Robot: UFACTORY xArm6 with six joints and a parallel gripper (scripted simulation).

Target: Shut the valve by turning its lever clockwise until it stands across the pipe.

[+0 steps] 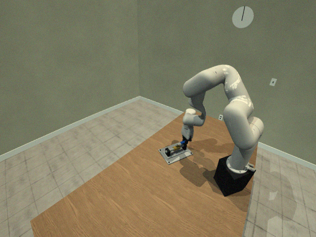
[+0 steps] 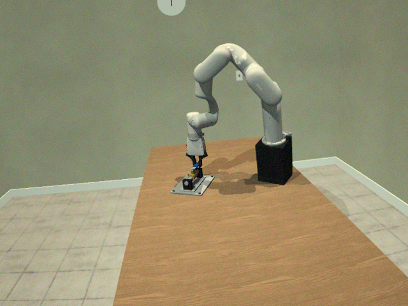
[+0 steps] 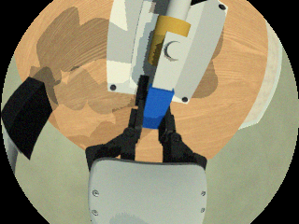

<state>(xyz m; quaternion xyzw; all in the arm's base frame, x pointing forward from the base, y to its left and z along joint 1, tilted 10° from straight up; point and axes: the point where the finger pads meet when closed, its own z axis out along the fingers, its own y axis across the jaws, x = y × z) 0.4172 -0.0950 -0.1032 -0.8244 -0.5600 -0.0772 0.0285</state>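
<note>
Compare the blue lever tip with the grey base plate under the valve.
The lever tip is blue, small and narrow; the base plate is grey, broad and flat. The gripper is shut on the lever tip, while the base plate lies untouched on the table. Both belong to the valve assembly.

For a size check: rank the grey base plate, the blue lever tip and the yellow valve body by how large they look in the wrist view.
1. Grey base plate
2. Blue lever tip, held in the claw
3. Yellow valve body

The last two look close; the lever tip lies nearer the camera, so their order is unsure.
</note>
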